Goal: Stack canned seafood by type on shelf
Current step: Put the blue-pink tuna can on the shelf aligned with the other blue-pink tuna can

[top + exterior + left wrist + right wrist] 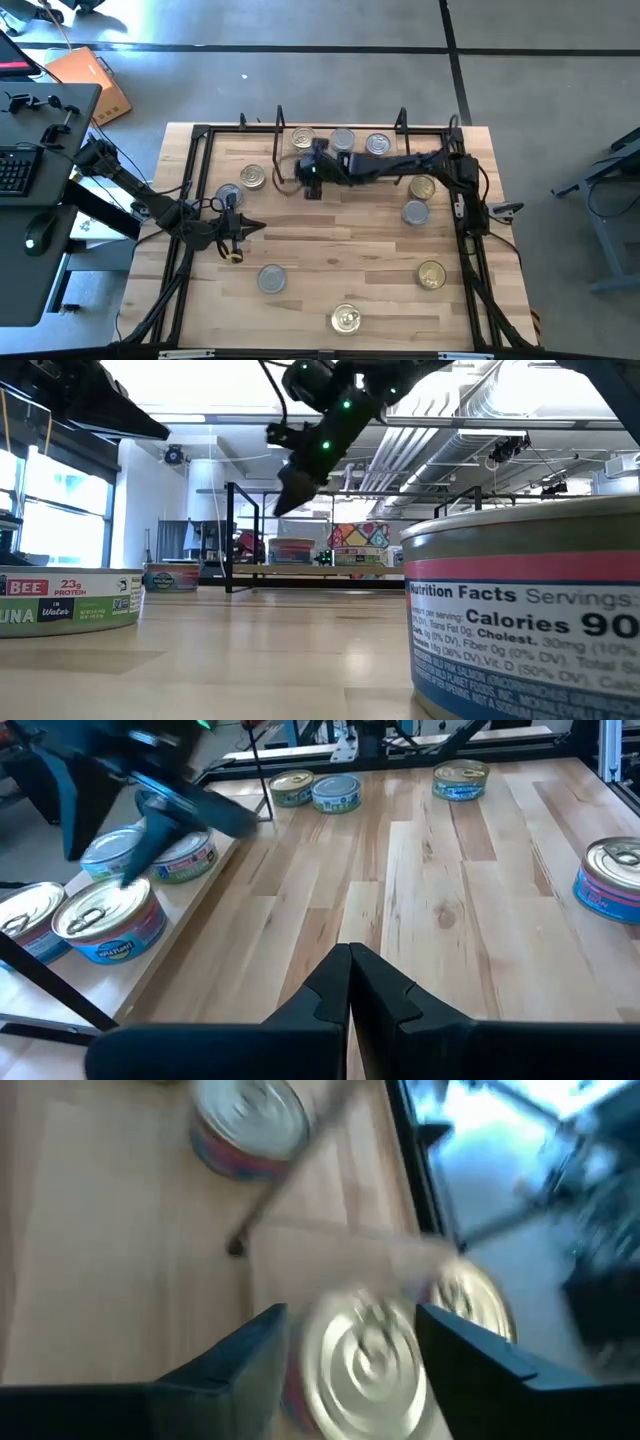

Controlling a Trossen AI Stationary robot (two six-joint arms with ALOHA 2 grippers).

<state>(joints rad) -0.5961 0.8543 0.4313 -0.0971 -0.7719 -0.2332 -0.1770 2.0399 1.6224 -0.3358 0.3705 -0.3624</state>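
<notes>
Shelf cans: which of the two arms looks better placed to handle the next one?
Probably the right. The right gripper hangs open over a can on the shelf, while the left gripper sits shut, away from the shelf.

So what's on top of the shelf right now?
At least four tins sit on the shelf: gold-lidded, gold-lidded, grey, grey. The right end effector is over the left end; anything beneath it is hidden.

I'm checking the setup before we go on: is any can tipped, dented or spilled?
Nothing stands out. Every can in view sits flat and lid up, at least four on the shelf and the rest scattered on the table. The right pincer straddles one shelf can.
</notes>
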